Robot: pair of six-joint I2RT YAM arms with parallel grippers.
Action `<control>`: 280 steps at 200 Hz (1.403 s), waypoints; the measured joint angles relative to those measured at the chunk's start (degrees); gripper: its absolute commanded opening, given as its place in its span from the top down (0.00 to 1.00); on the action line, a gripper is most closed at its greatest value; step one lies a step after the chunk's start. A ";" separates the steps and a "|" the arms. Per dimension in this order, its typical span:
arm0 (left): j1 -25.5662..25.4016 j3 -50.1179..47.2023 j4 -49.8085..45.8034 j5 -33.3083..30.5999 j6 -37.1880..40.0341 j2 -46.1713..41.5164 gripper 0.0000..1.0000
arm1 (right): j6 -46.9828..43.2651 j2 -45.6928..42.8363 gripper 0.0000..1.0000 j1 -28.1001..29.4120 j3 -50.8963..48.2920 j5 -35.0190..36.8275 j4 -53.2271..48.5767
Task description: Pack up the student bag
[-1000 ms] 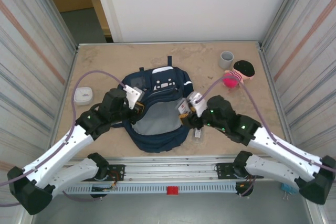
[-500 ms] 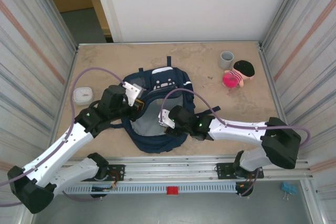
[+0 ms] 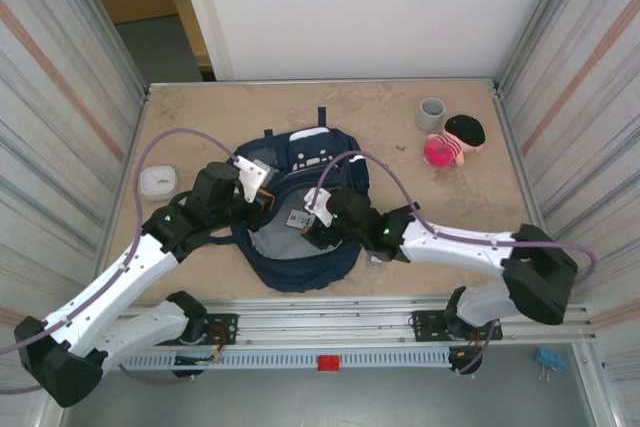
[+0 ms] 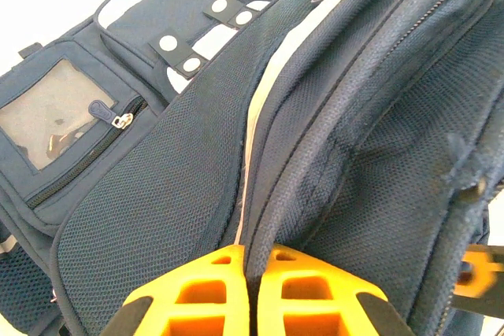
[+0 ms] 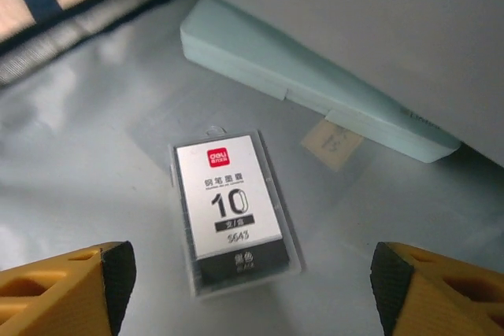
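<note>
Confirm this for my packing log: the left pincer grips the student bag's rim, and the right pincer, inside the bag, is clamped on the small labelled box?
Not quite. The right wrist view shows the right pincer open, its fingers wide apart, with the small labelled box lying free between them. The left pincer does grip the student bag at its rim.

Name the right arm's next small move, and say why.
Probably lift the right gripper out of the student bag: its jaws stand wide, the labelled box lies free on the lining between them, and the left gripper holds the bag's edge.
</note>
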 measured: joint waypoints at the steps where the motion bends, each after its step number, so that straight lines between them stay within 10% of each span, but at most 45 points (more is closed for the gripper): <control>1: 0.00 0.00 0.00 0.00 0.00 0.00 1.00 | 0.20 -0.28 0.21 -0.02 -0.07 -0.15 -0.02; 109: -8.50 -8.70 5.77 -0.33 -0.98 9.44 1.00 | 44.19 -24.52 0.17 -4.83 -16.59 -21.55 2.03; 280: -13.35 -10.40 26.93 -3.06 -14.91 19.41 0.89 | 67.91 -14.12 0.21 -17.88 -15.89 -35.47 10.64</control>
